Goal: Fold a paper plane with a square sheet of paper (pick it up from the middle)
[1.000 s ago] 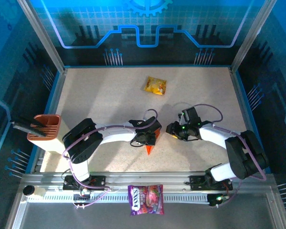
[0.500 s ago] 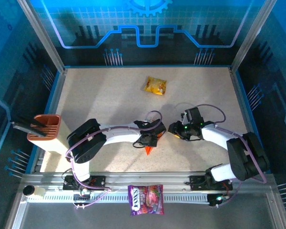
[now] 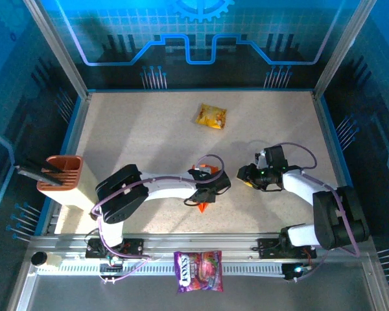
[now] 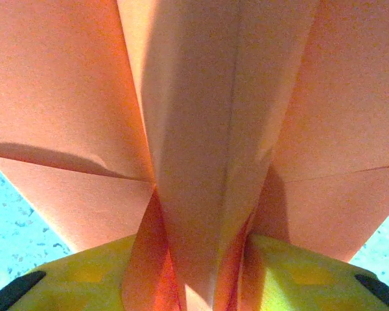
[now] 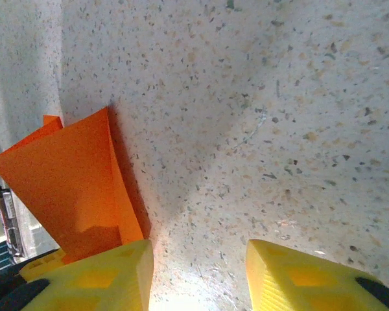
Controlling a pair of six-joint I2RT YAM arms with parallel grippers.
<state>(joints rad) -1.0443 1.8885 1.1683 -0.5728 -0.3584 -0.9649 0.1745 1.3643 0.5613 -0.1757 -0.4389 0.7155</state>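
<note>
The orange paper plane (image 3: pixel 203 205) lies at the table's middle front, its point toward the near edge. My left gripper (image 3: pixel 211 189) sits over it. In the left wrist view the paper plane (image 4: pixel 220 116) spreads its wings to both sides. Its centre fold stands loosely between my yellow fingers (image 4: pixel 84 278), and the left gripper (image 4: pixel 201 285) is open around it. My right gripper (image 3: pixel 244 177) hovers just right of the plane. In its wrist view the right gripper (image 5: pixel 198 278) is open over bare table, with a wing of the paper plane (image 5: pixel 71 181) beside its left finger.
A glossy yellow-orange snack packet (image 3: pixel 211 116) lies toward the back of the table. A purple printed bag (image 3: pixel 198 271) rests on the front rail. A terracotta holder (image 3: pixel 60 172) with a dark tool stands at the left edge.
My left gripper has turned a little over the plane and its jaws have widened. The right gripper has drawn back to the right, away from the paper.
</note>
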